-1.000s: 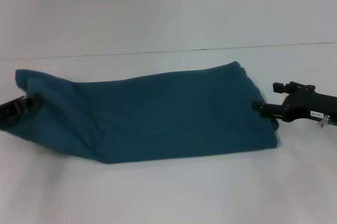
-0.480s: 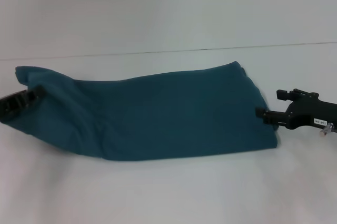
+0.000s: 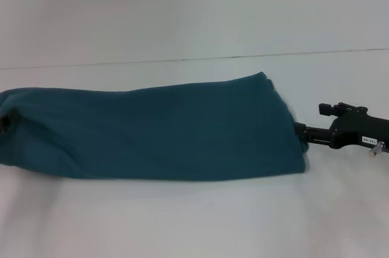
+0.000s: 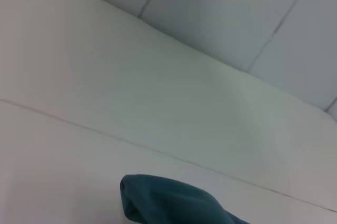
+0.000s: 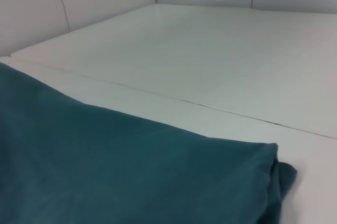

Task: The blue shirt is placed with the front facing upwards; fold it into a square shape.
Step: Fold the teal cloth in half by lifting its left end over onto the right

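The blue shirt (image 3: 158, 130) lies as one long folded band across the white table (image 3: 182, 221), stretched flat from the left edge of the head view to the right of centre. No lettering or collar shows. My right gripper (image 3: 298, 129) is at the band's right end, its tips tucked into the cloth edge and open. At the far left only a dark bit of my left gripper (image 3: 5, 121) shows, wrapped in the shirt's left end and holding it. One bunched shirt end (image 4: 168, 205) appears in the left wrist view. A folded corner of the shirt (image 5: 105, 166) fills the right wrist view.
A thin dark seam (image 3: 182, 59) crosses the white surface behind the shirt. In the wrist views, tiled white wall panels (image 4: 237, 18) rise beyond the table. The right arm's black wrist body (image 3: 355, 130) reaches in from the right edge.
The left end of the shirt has been drawn leftward, so the sagging band now lies straight and flat. The left gripper has slid almost out of view. The right gripper has hardly moved.
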Tool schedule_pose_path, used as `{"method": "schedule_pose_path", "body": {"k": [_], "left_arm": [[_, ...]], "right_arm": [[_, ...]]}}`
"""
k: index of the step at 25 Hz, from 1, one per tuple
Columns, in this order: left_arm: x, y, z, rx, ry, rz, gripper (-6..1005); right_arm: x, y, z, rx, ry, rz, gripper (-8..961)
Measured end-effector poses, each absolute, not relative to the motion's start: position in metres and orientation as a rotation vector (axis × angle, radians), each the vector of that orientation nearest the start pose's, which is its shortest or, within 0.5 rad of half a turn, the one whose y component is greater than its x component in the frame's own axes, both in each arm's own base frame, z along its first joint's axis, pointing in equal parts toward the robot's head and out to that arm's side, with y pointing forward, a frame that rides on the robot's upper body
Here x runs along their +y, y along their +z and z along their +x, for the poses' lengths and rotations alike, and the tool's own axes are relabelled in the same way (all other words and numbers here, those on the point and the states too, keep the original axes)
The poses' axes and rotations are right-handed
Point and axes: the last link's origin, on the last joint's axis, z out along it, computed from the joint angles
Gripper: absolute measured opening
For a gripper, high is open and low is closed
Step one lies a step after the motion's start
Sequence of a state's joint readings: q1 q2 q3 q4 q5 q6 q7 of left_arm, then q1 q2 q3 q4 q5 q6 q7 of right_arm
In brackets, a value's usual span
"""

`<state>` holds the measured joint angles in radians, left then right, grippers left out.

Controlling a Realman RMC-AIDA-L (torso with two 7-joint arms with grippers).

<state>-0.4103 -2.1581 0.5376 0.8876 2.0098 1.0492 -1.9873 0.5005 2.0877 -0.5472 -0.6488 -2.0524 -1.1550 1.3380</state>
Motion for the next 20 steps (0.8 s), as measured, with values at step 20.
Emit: {"method": "schedule_pose_path", "body": {"k": [20], "left_arm": [[0.37, 0.061, -0.306, -1.261, -0.865, -1.857, 71]], "right_arm": [[0.354, 0.03, 0.327, 0.732, 0.49, -2.258, 901]]}}
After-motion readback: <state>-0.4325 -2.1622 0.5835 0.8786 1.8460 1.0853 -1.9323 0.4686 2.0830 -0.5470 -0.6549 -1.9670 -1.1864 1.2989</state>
